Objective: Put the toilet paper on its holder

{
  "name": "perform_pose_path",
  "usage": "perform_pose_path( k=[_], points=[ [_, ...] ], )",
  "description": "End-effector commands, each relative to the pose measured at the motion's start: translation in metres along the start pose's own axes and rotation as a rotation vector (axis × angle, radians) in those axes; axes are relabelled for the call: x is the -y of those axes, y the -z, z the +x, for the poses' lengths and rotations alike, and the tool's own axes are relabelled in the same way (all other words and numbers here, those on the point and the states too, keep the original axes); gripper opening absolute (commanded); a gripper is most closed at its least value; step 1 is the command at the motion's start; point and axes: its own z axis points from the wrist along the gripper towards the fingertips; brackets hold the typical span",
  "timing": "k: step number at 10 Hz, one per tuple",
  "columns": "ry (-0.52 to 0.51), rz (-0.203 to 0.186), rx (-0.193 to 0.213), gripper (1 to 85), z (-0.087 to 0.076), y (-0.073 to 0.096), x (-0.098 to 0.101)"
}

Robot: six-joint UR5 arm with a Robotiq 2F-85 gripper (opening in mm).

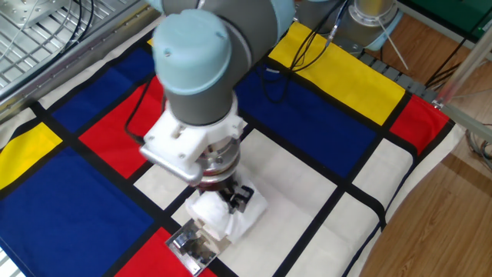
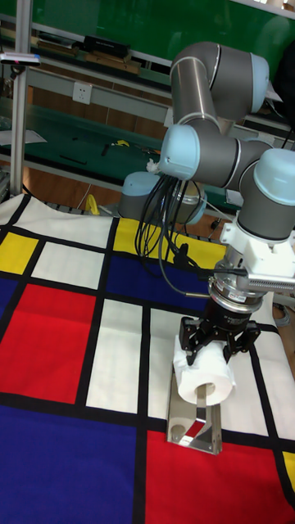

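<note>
Toilet paper (image 2: 204, 378), a white roll with a tan hollow core facing the tall fixed camera, sits clamped between the dark fingers (image 2: 190, 343) of the gripper (image 2: 211, 345), which close on its upper sides from left and right. In the fixed view the same roll (image 1: 217, 215) shows as a soft white bundle under the tool, with loose paper spreading toward the right over a white square of the cloth.

Directly under the roll stands the holder (image 2: 195, 422), a shiny chrome plate whose lower end rests on the counter (image 2: 74, 344) at the black line between a white square and a red one. The roll's underside overlaps the top of the plate, and a slim bar reaches up toward the core; whether the bar has entered the core cannot be told. In the fixed view the holder (image 1: 192, 242) shows as a reflective metal piece just below and left of the paper, near the bottom edge.

The arm comes down nearly vertical over the roll, its wrist pointing straight at the counter. A large pale blue joint cap (image 1: 191, 48) fills the top of the fixed view, with a white flange and metal ring beneath it. Black cables (image 2: 160, 237) hang from the upper joints behind the wrist.
</note>
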Motion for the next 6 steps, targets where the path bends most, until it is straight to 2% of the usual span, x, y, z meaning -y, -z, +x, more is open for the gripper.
perform_pose_path(
  k=[1,6],
  points=[
    [0.000,-0.023,0.013,1.0,-0.0263,-0.0020,0.0019],
    [-0.021,-0.035,0.028,1.0,-0.0320,-0.0037,-0.0010]
  ],
)
